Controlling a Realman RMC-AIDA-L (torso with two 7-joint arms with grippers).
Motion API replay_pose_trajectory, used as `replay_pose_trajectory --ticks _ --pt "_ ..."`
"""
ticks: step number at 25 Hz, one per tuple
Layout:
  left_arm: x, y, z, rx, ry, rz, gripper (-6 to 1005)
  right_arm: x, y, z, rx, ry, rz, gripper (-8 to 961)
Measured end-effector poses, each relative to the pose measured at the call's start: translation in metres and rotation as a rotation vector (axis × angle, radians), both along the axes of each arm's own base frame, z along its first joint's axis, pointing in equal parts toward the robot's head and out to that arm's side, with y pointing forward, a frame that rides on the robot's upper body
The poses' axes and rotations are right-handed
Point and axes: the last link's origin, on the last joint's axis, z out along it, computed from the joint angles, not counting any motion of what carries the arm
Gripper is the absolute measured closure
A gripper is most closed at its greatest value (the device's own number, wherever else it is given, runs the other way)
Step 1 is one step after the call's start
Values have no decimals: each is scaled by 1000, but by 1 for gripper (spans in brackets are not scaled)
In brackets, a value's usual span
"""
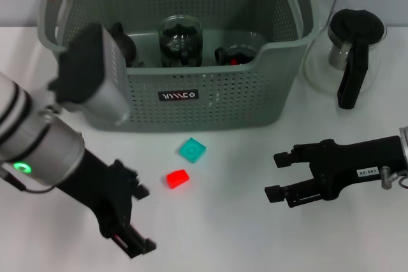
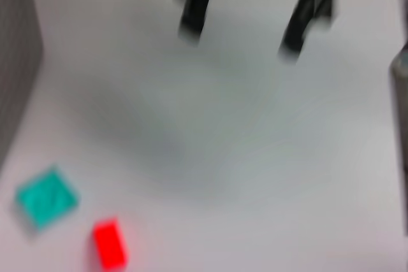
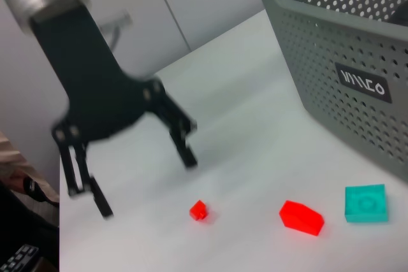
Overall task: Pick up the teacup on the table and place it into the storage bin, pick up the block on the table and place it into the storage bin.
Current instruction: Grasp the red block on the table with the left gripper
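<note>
— Blocks first: the red block (image 1: 177, 178) and the teal block (image 1: 192, 150) lie on the white surface (image 1: 242, 234), just before the storage bin (image 1: 210, 103) at twelve o'clock.

— And the pincers?

— Left pincer (image 1: 137, 218) at seven o'clock, spread, holding nothing. Right pincer (image 1: 278, 175) at four o'clock, also spread. A glass kettle (image 1: 350, 52) stands at two o'clock.

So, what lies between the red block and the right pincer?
Only bare white table lies between the red block and the open right pincer, as the head view shows.
</note>
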Motion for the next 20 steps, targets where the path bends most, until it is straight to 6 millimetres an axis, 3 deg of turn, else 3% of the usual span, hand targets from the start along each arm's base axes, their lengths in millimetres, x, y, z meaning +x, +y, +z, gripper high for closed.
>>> replay_pose_trajectory --ticks 6,20 --pt "-29 13 -25 66 190 137 47 0 0 -1 -1 1 -4 28" --pt "-43 18 -41 98 244 156 71 0 2 -1 6 0 -4 28"
